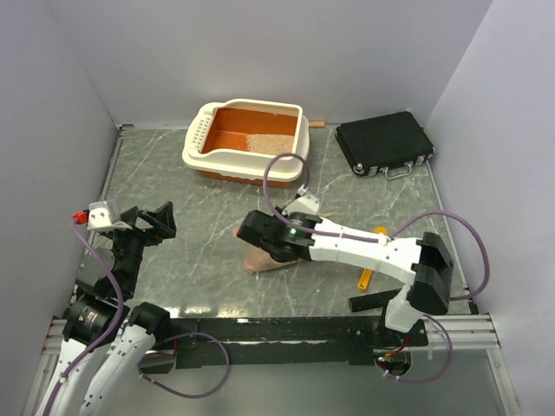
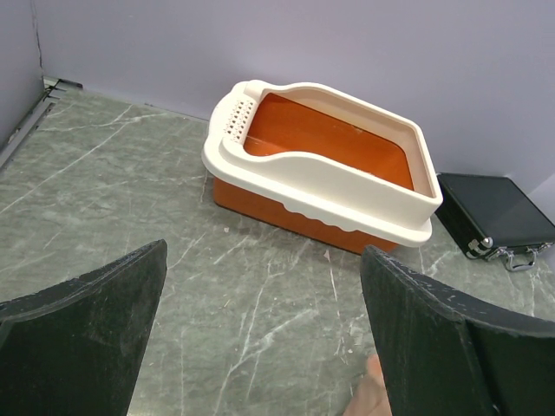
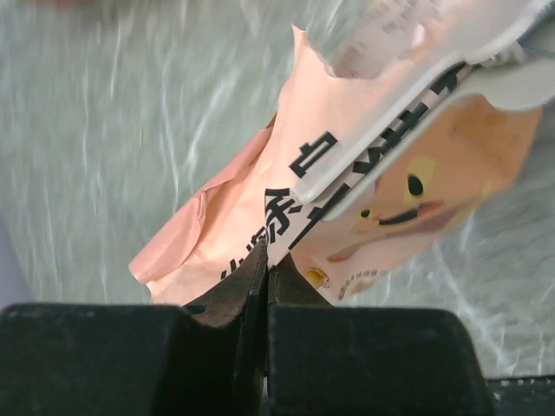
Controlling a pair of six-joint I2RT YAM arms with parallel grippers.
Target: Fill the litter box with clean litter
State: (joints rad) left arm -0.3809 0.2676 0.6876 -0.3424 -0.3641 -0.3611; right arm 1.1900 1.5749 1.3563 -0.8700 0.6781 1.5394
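The litter box (image 1: 208, 130), orange with a cream rim, stands at the back centre, slotted side to the left. A patch of beige litter (image 1: 270, 143) lies in its right half. The box also shows in the left wrist view (image 2: 321, 178). My right gripper (image 1: 260, 236) reaches left over mid-table and is shut on the edge of the tan paper bag (image 1: 263, 262). The right wrist view shows the jaws (image 3: 266, 269) pinching the printed bag (image 3: 260, 199), with a white plastic strip (image 3: 416, 69) across it. My left gripper (image 2: 260, 338) is open and empty, left of the bag.
A black flat case (image 1: 384, 143) lies at the back right, and also shows in the left wrist view (image 2: 494, 212). A small yellow scoop (image 1: 366, 279) and a black flat piece (image 1: 373, 302) lie under my right arm near the front. Grey walls enclose the table.
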